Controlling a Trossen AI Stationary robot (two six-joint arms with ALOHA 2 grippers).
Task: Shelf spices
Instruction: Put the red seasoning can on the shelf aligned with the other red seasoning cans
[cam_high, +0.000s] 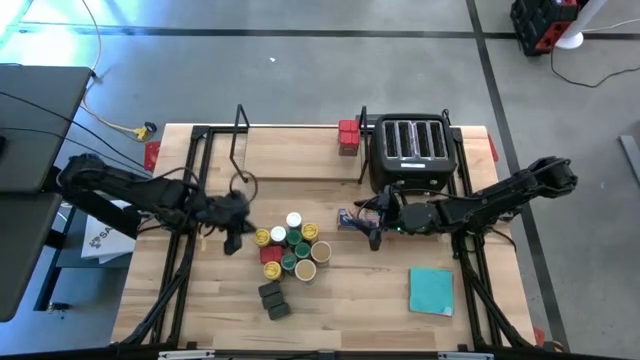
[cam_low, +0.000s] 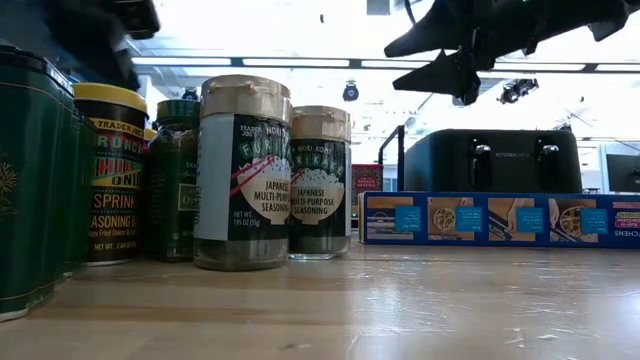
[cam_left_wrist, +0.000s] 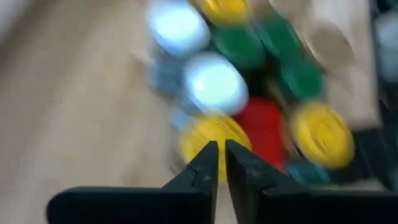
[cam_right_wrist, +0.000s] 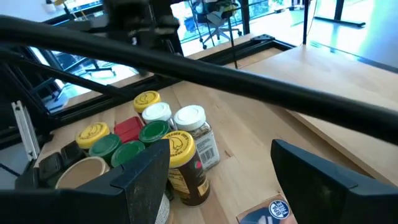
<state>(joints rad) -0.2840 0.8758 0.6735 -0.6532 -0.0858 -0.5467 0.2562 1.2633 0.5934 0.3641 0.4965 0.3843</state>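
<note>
The spices (cam_high: 290, 250) stand bunched in the middle of the table: round jars with yellow, green, white and tan lids and a red tin. Three dark grey blocks (cam_high: 272, 298) lie nearer the front edge. The shelf (cam_high: 300, 165) stands at the far side, left of the toaster, with red tins (cam_high: 348, 135) at its right end. My left gripper (cam_high: 235, 235) hangs just left of the bunch, above a yellow-lidded jar (cam_left_wrist: 211, 134), its fingers (cam_left_wrist: 208, 163) together but for a thin slit. My right gripper (cam_right_wrist: 230, 186) is partly open to the right of the jars, with nothing between its fingers.
A black four-slot toaster (cam_high: 410, 150) stands at the far right. A long blue box (cam_low: 500, 220) lies in front of it, under my right gripper. A teal square pad (cam_high: 431, 290) lies near the front right. Bare wood (cam_high: 180, 300) lies at the front left.
</note>
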